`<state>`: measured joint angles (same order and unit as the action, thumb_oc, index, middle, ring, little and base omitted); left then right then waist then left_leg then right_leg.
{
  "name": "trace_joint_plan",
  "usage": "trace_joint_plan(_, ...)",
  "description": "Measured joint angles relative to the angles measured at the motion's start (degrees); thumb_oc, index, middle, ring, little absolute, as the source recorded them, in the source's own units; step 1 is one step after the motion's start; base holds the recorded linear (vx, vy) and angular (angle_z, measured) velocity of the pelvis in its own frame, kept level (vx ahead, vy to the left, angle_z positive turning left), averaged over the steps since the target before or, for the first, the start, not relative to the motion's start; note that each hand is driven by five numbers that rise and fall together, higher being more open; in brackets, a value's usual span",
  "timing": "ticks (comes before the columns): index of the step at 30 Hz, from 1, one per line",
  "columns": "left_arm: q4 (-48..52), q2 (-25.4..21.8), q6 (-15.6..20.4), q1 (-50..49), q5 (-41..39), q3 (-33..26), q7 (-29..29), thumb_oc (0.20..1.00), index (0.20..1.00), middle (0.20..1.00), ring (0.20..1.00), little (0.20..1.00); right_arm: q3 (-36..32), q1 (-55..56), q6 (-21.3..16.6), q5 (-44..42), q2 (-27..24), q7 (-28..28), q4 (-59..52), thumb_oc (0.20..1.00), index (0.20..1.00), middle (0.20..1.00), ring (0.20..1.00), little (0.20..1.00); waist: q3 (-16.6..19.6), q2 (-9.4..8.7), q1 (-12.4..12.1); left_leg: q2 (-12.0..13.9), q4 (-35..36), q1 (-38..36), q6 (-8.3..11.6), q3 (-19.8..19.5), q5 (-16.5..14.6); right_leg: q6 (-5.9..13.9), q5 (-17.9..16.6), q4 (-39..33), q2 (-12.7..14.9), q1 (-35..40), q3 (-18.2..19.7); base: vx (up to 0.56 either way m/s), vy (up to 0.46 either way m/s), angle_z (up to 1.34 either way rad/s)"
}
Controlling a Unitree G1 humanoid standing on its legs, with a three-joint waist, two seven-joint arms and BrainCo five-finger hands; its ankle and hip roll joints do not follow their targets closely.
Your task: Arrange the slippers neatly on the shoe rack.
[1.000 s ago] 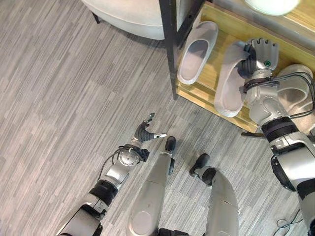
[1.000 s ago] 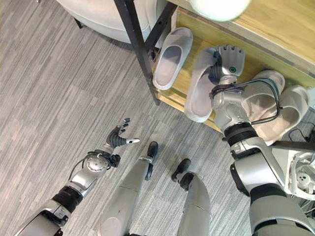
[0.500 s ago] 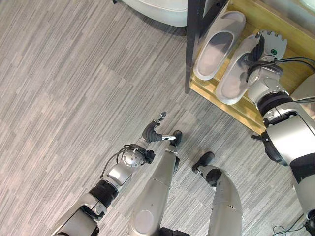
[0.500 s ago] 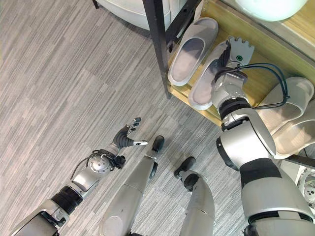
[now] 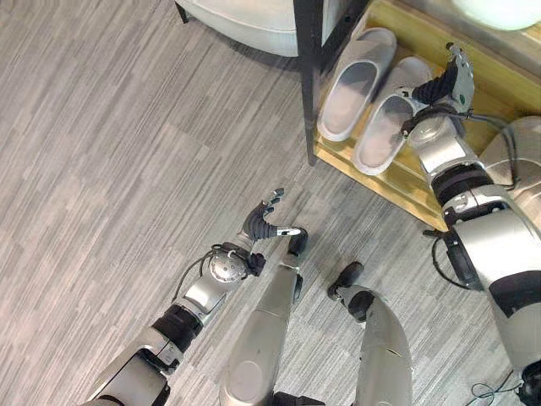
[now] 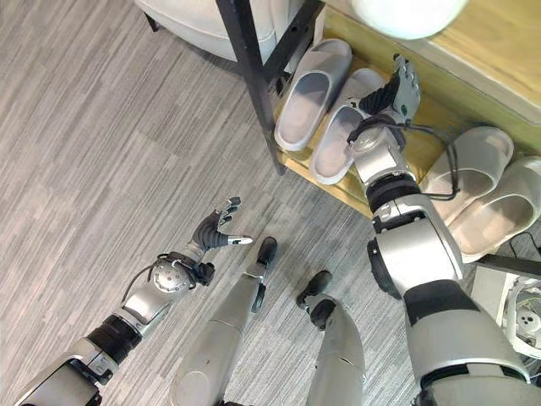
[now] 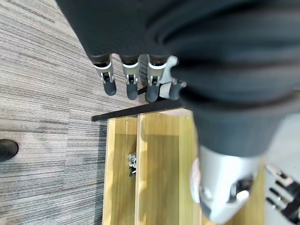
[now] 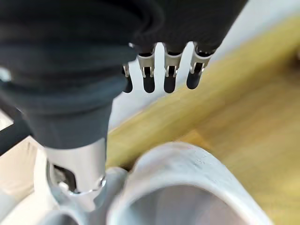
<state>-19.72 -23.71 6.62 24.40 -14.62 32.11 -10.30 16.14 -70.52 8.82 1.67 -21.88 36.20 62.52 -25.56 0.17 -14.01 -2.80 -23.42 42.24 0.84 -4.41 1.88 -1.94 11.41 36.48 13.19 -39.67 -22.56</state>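
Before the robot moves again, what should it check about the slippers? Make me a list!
1. Two slippers side by side on the rack: ok. The left slipper and right slipper lie close together on the wooden shelf.
2. Both point the same way: ok.
3. Heels fully on the shelf: ok, neither heel sticks out past the front edge.
4. Right hand let go: ok. Its fingers look straight beside the right slipper, curled round nothing.
5. Left hand out of the way: ok, open above the floor.
6. Other pair tidy: cannot tell, it is partly hidden by the arm.
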Motion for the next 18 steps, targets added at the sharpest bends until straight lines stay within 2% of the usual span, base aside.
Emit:
trace_joint_plan(1, -0.9, 0.2, -0.3, -0.6, 0.0, 0.3, -0.5, 1.000, 1.000, 1.000, 1.000, 1.000, -1.4, 6.9, -1.1, -3.1, 3.1, 0.1, -4.9, 1.000, 1.000, 1.000, 1.000, 1.000, 0.1, -0.08, 1.2, 0.0, 0.7, -0.9, -0.01, 0.4, 0.0, 0.05, 0.0, -0.2, -0.1, 0.6, 0.4, 0.00, -0.041, -0.26)
trace_joint_plan(3, -0.8, 0.6, -0.6, -1.2, 0.1, 0.3, -0.6, 1.000, 1.000, 1.000, 1.000, 1.000, -1.2, 11.3, -1.9, -5.6, 6.2, -0.2, -4.8, 1.000, 1.000, 1.000, 1.000, 1.000, 0.1, -0.11, 1.9, 0.1, 0.9, -1.2, -0.02, 0.4, 0.0, 0.02, -0.1, -0.4, -0.2, 0.8, 0.5, 0.00, -0.023, -0.08)
trace_joint_plan(4, -0.9, 0.8, -0.8, -1.4, 0.1, 0.5, -0.6, 1.000, 1.000, 1.000, 1.000, 1.000, -0.5, 12.9, -3.7, -5.3, 7.9, 0.6, -5.5, 1.000, 1.000, 1.000, 1.000, 1.000, 0.1, -0.11, 2.5, 0.2, 0.9, -1.4, -0.02, 0.3, 0.0, 0.02, -0.1, -0.5, -0.4, 1.0, 0.4, 0.00, 0.000, 0.00)
trace_joint_plan(8, -1.3, 1.0, -1.2, -1.3, 0.1, 1.1, -0.5, 1.000, 1.000, 1.000, 1.000, 1.000, -0.5, 11.8, -7.0, -13.6, 9.2, -1.0, -3.5, 1.000, 1.000, 1.000, 1.000, 1.000, 0.2, -0.03, 2.1, 0.7, 1.0, -2.1, 0.24, 0.3, 0.1, -0.19, -0.1, -0.6, -0.9, 1.8, 0.3, -0.01, -0.028, 0.00)
trace_joint_plan(10, -1.3, 0.6, -1.9, -1.2, 0.1, 1.7, -0.2, 1.000, 1.000, 1.000, 1.000, 1.000, -0.4, 7.6, -8.4, -20.5, 9.5, -3.0, 1.7, 1.000, 1.000, 1.000, 1.000, 1.000, 0.3, 0.00, 2.0, 0.7, 1.0, -2.3, 0.43, 0.2, 0.2, -0.29, 0.0, -0.1, -0.8, 1.8, 0.4, 0.00, -0.017, 0.03)
trace_joint_plan(11, -1.3, 0.7, -2.1, -1.2, 0.1, 1.7, -0.1, 1.000, 1.000, 1.000, 1.000, 1.000, -0.5, 5.9, -8.4, -24.9, 9.5, -6.2, 2.7, 1.000, 1.000, 1.000, 1.000, 1.000, 0.4, -0.01, 1.6, 0.7, 1.2, -2.3, 0.92, -0.1, 0.2, -0.21, 0.5, 0.1, -0.8, 1.7, 0.2, 0.01, -0.053, 0.06)
trace_joint_plan(12, -1.3, 0.7, -2.2, -1.5, 0.1, 1.8, 0.3, 1.000, 1.000, 1.000, 1.000, 1.000, -0.5, 5.7, -8.7, -26.8, 9.8, -6.4, 2.7, 1.000, 1.000, 1.000, 1.000, 1.000, 0.7, 0.31, 0.6, 0.7, 2.1, -2.3, 0.91, -0.3, 0.1, 0.02, 0.6, 0.1, -0.8, 1.5, 0.2, 0.02, -0.067, 0.12)
trace_joint_plan(13, -1.3, 0.6, -2.4, -2.2, 0.1, 1.6, 0.5, 1.000, 1.000, 1.000, 1.000, 1.000, -1.1, 5.2, -9.0, -32.3, 9.9, -6.1, 2.7, 1.000, 1.000, 1.000, 1.000, 1.000, 1.1, 0.59, -0.1, 0.7, 2.7, -2.3, 1.25, -0.9, 0.4, -0.08, 0.7, 0.1, -0.8, 1.4, -0.3, 0.02, -0.072, 0.11)
trace_joint_plan(15, -1.4, 0.5, -3.1, -3.4, 0.2, 1.8, 1.1, 1.000, 1.000, 1.000, 1.000, 1.000, -2.2, 4.2, -10.1, -36.9, 9.4, -6.3, 3.6, 1.000, 1.000, 1.000, 1.000, 1.000, 1.2, 0.82, -0.6, 0.8, 3.0, -2.2, 1.57, -1.4, 0.6, -0.68, 1.0, 0.3, -0.8, 1.4, -1.0, 0.01, -0.061, 0.11)
trace_joint_plan(16, -1.7, 0.6, -3.5, -3.2, 0.8, 2.5, 1.3, 1.000, 1.000, 1.000, 1.000, 1.000, -4.2, -0.2, -9.7, -40.6, 8.6, -6.9, 7.9, 1.000, 1.000, 1.000, 1.000, 1.000, 1.6, 1.63, -0.9, 0.9, 3.2, -1.8, 1.86, -1.6, 1.0, -0.88, 1.1, 0.3, -0.9, 1.1, -1.3, 0.00, -0.034, 0.14)
trace_joint_plan(18, -1.6, 1.2, -3.6, -1.7, 1.3, 4.4, 1.5, 1.000, 1.000, 1.000, 1.000, 1.000, -5.2, -6.8, -8.8, -43.4, 2.1, -7.8, 15.0, 1.000, 1.000, 1.000, 1.000, 1.000, 2.5, 3.85, -3.0, 0.6, 4.0, -0.8, 2.11, -2.6, 2.9, -0.93, 1.1, 0.5, -0.7, -0.1, -2.2, 0.01, -0.021, 0.26)
